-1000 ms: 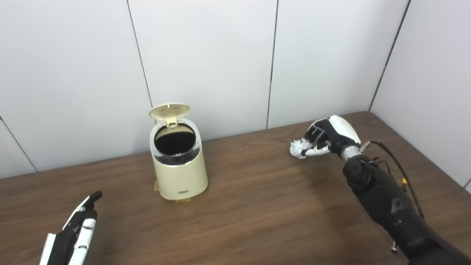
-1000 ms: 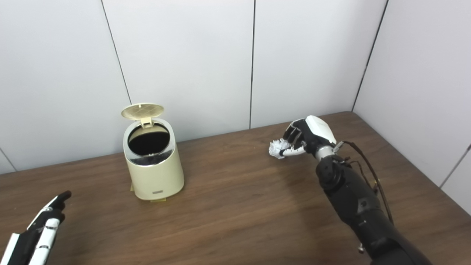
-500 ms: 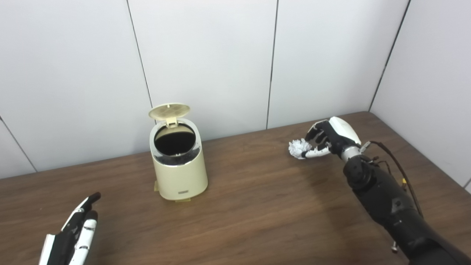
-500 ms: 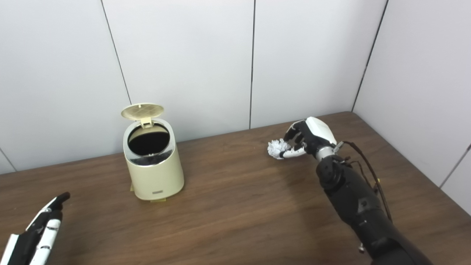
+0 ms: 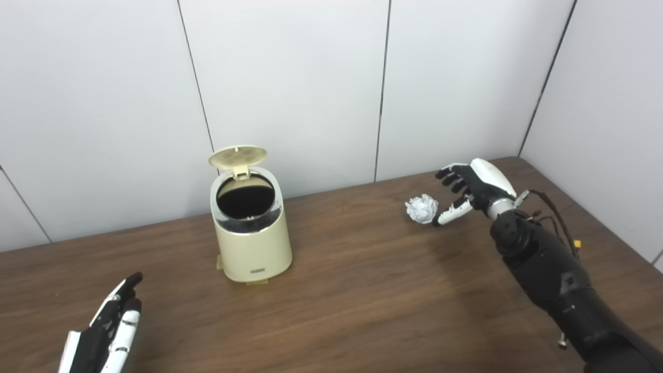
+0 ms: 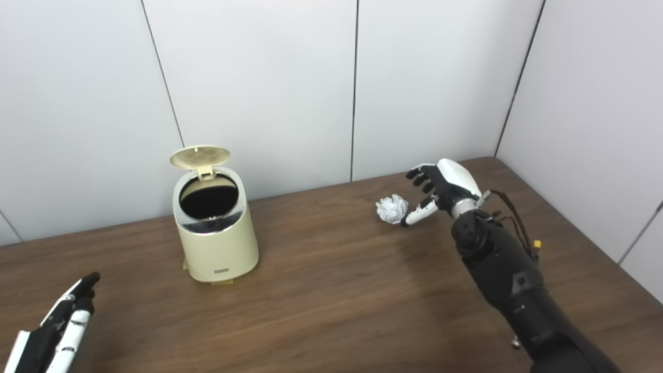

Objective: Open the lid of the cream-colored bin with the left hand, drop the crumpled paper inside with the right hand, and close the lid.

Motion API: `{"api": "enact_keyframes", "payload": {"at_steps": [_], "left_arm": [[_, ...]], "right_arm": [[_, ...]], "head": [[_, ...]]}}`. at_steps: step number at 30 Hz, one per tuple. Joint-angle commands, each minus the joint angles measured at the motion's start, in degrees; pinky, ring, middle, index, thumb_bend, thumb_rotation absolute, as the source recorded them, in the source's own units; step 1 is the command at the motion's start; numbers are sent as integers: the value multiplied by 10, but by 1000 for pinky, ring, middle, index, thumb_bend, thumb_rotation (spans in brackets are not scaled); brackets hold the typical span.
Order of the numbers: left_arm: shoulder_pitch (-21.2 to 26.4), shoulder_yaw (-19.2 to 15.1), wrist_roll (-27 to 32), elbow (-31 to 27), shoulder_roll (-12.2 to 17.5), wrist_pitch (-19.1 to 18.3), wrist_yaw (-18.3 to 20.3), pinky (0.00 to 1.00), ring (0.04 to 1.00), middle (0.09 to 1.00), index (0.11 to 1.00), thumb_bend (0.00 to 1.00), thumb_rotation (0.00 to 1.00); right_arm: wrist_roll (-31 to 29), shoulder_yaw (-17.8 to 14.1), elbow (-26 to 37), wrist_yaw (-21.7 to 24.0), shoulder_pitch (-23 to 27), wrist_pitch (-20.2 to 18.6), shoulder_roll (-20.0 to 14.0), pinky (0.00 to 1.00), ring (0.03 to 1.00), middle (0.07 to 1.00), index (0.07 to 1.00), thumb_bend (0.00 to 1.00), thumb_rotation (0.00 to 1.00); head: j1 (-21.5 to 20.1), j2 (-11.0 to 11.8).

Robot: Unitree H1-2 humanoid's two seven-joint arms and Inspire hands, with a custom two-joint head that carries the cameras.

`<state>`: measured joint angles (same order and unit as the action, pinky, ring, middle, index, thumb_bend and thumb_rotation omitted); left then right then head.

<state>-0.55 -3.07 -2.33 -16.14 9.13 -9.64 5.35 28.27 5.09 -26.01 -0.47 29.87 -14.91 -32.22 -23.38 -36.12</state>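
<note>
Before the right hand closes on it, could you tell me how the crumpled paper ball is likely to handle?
The crumpled paper ball is small and loosely wadded, so probably very light and compressible under the fingers. Its roundish shape may roll if nudged on the smooth wooden table. The open right hand beside it could easily knock it away.

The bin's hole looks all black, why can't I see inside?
In both eye views the bin mouth is deep in shadow, so its inside is too dark to see; only the silver rim catches light. The paper is bright and fairly sharp in both.
</note>
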Motion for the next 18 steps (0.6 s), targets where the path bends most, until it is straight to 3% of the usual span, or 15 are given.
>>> {"api": "enact_keyframes", "payload": {"at_steps": [1, 5, 10, 18], "left_arm": [[23, -2, 7, -5, 3, 14, -1, 989, 979, 959, 946, 390, 727], [23, -2, 8, 1, 4, 21, -1, 960, 970, 957, 944, 391, 725], [25, -2, 7, 6, 5, 25, -2, 955, 968, 954, 939, 397, 731], [28, 0, 6, 6, 5, 22, -1, 985, 979, 953, 930, 398, 726]], "right_arm": [[6, -6, 29, -3, 30, -2, -19, 614, 682, 712, 765, 1000, 57], [4, -2, 24, -5, 34, 12, -17, 639, 695, 717, 761, 1000, 56], [-7, -2, 11, -7, 41, 27, -9, 598, 674, 720, 747, 1000, 43], [4, 19, -3, -5, 54, 28, -1, 607, 644, 687, 714, 1000, 72]], "head": [[0, 0], [0, 1], [1, 3], [2, 3]]}}
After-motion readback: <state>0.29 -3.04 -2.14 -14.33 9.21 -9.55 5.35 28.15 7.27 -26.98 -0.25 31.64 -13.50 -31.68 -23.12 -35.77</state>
